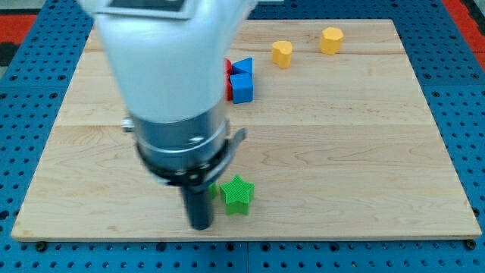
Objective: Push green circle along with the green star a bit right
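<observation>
No fingers here: my tip (200,225) sits near the bottom edge, just left of one green star (236,194). Two yellow blocks (283,53) and two blue blocks (242,83) lie toward the top edge.

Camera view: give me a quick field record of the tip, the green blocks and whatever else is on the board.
tip: my tip is on the board, just left of the green star
green star: near the view's bottom
green circle: mostly hidden behind the rod; a green sliver shows
blue blocks: near the top, a red block against them
yellow blocks: two, and, at the top
</observation>
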`<action>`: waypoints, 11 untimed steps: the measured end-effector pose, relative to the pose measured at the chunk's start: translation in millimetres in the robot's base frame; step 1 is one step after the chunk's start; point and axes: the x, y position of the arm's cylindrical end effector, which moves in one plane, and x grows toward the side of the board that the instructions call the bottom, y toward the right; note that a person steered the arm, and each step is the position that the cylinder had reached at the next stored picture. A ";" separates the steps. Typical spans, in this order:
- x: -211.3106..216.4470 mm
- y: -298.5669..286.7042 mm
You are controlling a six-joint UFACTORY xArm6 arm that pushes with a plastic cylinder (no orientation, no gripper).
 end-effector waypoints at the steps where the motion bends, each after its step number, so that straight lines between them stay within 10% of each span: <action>1: -1.9 -52.4; 4: -101.4 -63.1; 11: -45.3 -16.3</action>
